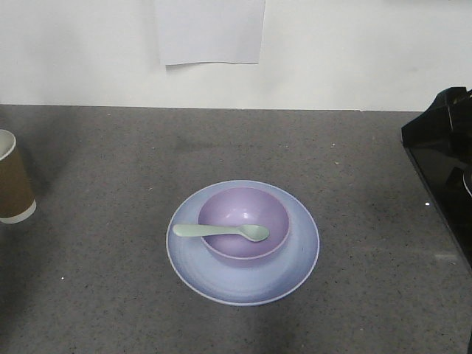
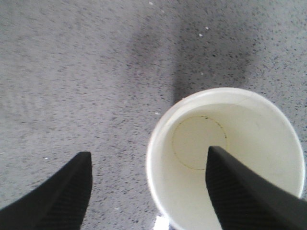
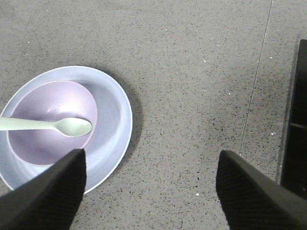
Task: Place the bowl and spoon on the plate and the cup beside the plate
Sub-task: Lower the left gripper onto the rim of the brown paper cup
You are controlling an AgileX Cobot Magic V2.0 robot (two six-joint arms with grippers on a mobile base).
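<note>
Bare counter (image 1: 354,155) right of plate (image 1: 295,276), cup (image 1: 13,181) well apart at left edge, black unit (image 1: 442,162) blocking far right

The place looks like a lab or test bench rather than a home. A bare grey speckled countertop (image 1: 354,192) runs back to a plain white wall (image 1: 354,51) at 12 o'clock, with a blank white sheet of paper (image 1: 210,31) stuck on it and black equipment (image 1: 442,162) at 3 o'clock.

My left gripper (image 2: 148,165) points downward with its fingers spread wide, and my right gripper (image 3: 151,167) likewise hangs downward, fingers parted and gripping nothing.
</note>
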